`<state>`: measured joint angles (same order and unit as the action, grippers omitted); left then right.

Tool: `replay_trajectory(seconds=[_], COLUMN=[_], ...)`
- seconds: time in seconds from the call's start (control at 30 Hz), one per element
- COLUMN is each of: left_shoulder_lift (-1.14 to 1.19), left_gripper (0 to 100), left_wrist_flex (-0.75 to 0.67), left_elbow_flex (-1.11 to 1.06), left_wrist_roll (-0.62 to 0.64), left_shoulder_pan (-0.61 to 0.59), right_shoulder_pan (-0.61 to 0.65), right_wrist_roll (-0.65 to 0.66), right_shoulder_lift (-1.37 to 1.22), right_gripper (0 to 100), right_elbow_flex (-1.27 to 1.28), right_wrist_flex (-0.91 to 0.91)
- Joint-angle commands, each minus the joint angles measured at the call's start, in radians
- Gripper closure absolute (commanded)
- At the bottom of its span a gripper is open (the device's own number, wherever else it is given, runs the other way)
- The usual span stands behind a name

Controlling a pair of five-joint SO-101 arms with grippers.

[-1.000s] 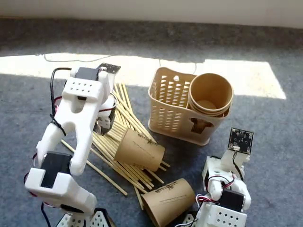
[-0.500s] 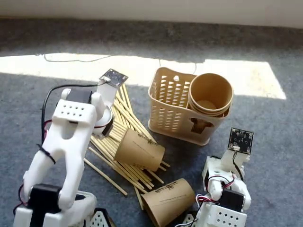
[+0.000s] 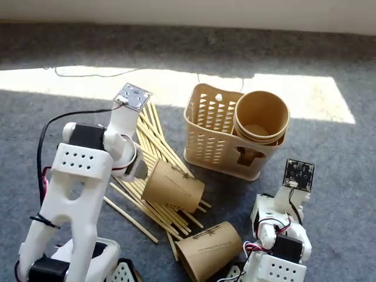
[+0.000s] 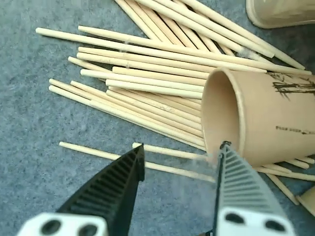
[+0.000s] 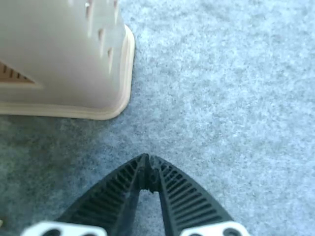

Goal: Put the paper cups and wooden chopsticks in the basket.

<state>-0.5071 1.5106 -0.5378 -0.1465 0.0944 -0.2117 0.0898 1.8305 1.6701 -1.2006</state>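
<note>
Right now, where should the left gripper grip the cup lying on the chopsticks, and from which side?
Probably the rim wall at its open mouth, one finger inside and one outside, coming from the mouth side. The cup lies on its side across the chopsticks with its mouth facing the open left gripper.

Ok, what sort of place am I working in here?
Probably an indoor room, with grey carpet as the work surface rather than a bare tabletop. A band of sunlight falls across it, as if from a window, and a pale wall runs along the far edge.
</note>
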Motion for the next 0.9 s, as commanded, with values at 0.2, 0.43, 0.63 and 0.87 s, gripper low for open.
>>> replay_trajectory(seconds=[0.2, 0.43, 0.63, 0.87], left_shoulder_lift=[-0.033, -0.033, -0.033, -0.025], left_gripper=[78, 78, 78, 78], left_wrist_flex=[0.066, 0.066, 0.089, 0.115], left_elbow_flex=[0.064, 0.090, 0.156, 0.105], left_wrist_roll=[0.066, 0.092, 0.120, 0.120], left_shoulder_pan=[0.102, 0.099, 0.117, 0.242], right_shoulder_pan=[-0.010, -0.010, -0.010, -0.010], right_wrist_roll=[-0.005, -0.005, -0.005, -0.005], right_shoulder_lift=[0.007, 0.007, 0.007, 0.007], right_gripper=[98.0, 98.0, 98.0, 98.0], right_elbow_flex=[0.108, 0.108, 0.108, 0.108], right_wrist_flex=[0.022, 0.022, 0.022, 0.022])
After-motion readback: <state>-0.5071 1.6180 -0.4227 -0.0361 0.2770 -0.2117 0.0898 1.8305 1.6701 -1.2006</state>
